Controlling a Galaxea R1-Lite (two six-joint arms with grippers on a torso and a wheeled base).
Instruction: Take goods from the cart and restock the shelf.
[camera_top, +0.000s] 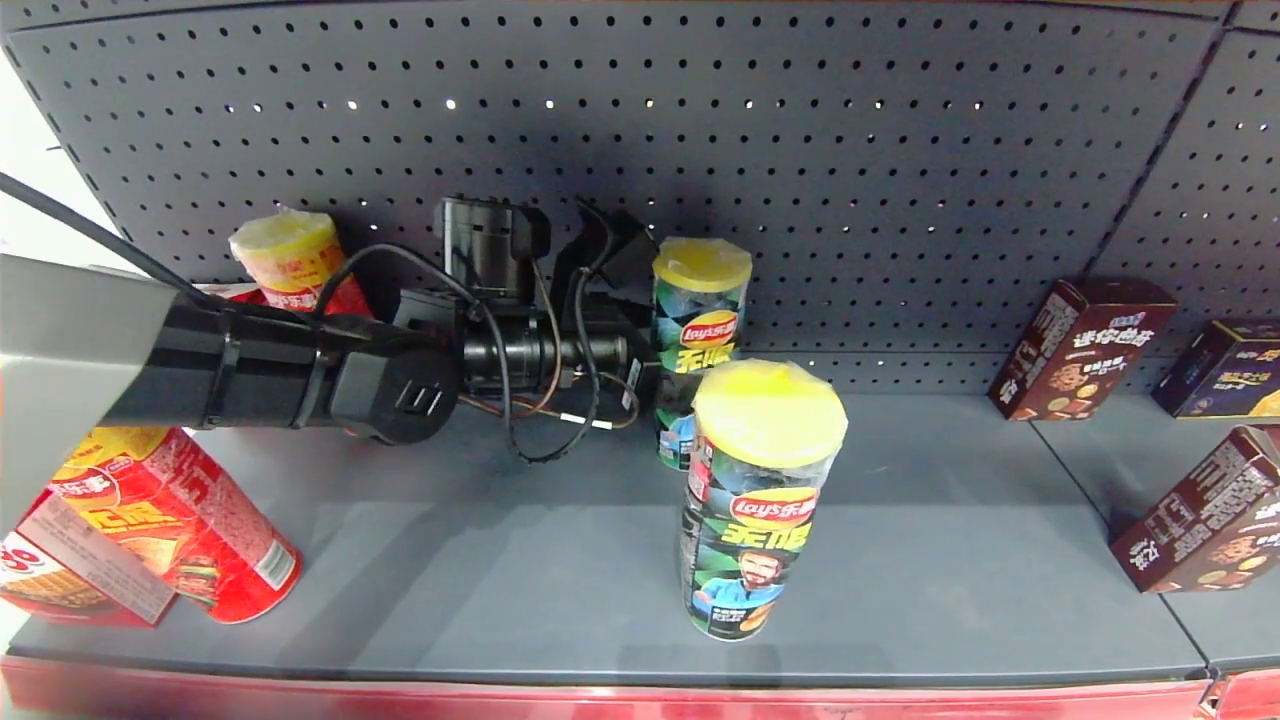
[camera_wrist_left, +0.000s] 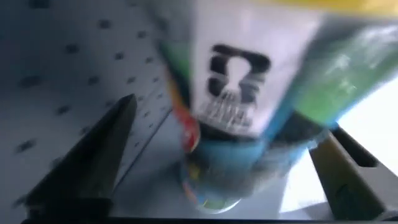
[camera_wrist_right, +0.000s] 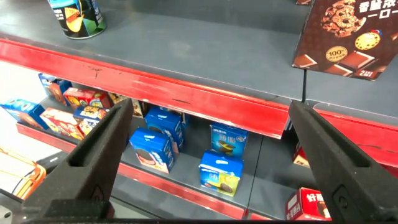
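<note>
Two green chip cans with yellow lids stand upright on the grey shelf (camera_top: 480, 570). One can (camera_top: 700, 330) is at the back near the pegboard, the other (camera_top: 760, 500) closer to the front edge. My left gripper (camera_top: 648, 365) reaches in from the left at the back can. In the left wrist view that can (camera_wrist_left: 242, 106) stands between the fingers of the left gripper (camera_wrist_left: 230, 124), which are open with gaps on both sides. My right gripper (camera_wrist_right: 211, 109) hangs open and empty in front of the shelf's red front edge (camera_wrist_right: 186, 87). The base of a green can (camera_wrist_right: 78, 15) shows above that edge.
A red chip can stands upright at the shelf's left end, and another yellow-lidded can (camera_top: 295, 260) stands behind my left arm. Brown snack boxes (camera_top: 1080, 345) stand on the right. Blue boxes (camera_wrist_right: 221, 171) fill the lower shelf. Open shelf room lies between the cans and the boxes.
</note>
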